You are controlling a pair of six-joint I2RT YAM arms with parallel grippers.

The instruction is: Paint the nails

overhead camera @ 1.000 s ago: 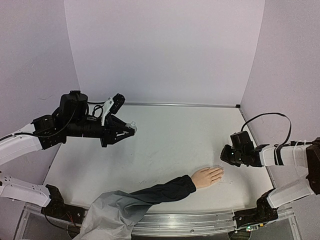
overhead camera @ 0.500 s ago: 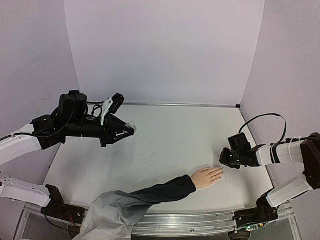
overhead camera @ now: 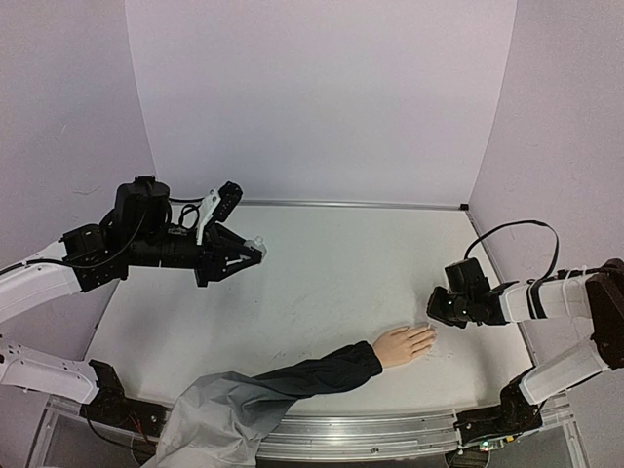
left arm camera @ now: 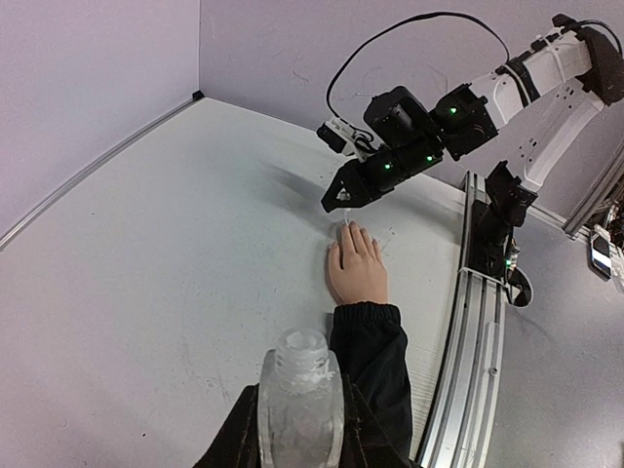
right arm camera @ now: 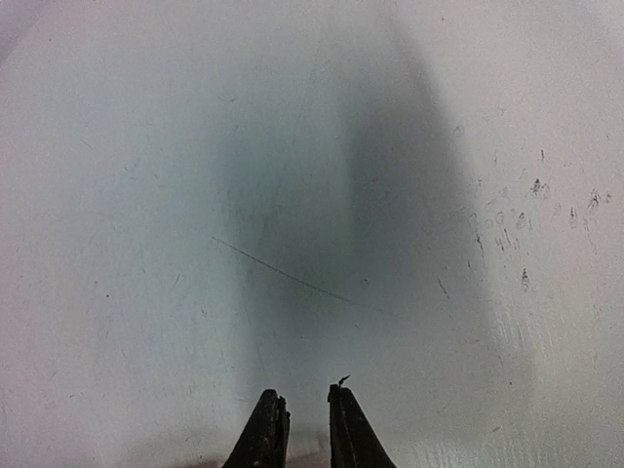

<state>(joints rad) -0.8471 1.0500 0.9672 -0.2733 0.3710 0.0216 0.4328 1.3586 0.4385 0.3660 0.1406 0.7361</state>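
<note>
Just past the fingertips of the mannequin hand (overhead camera: 405,343) (left arm camera: 357,265), your right end effector (overhead camera: 433,314) (left arm camera: 336,201) (right arm camera: 298,435) hangs low over the table (overhead camera: 331,263). Its tip points at those fingertips and sits very close to them. You cannot tell from these views if it touches them. Its two dark fingers (right arm camera: 265,429) are pressed almost together, with only a thin gap. You cannot tell if anything is pinched in that gap.

The mannequin hand lies flat, palm down, with its fingers pointing at the right end effector. The nails (left arm camera: 349,232) are on the tips of those fingers. They are the same skin colour as the hand and too small to make out well.

Behind the mannequin hand's wrist there is a dark blue sleeve (overhead camera: 312,375) (left arm camera: 372,351). Past the sleeve, far from the fingers, a grey cloth (overhead camera: 219,414) hangs over the table edge.

Well away from the mannequin hand, on its sleeve side and up in the air, is your left end effector (overhead camera: 249,252). It is pinching a clear bottle (left arm camera: 300,405) (overhead camera: 257,244). The bottle's open neck points upward. The left arm is well apart from the right one.
</note>
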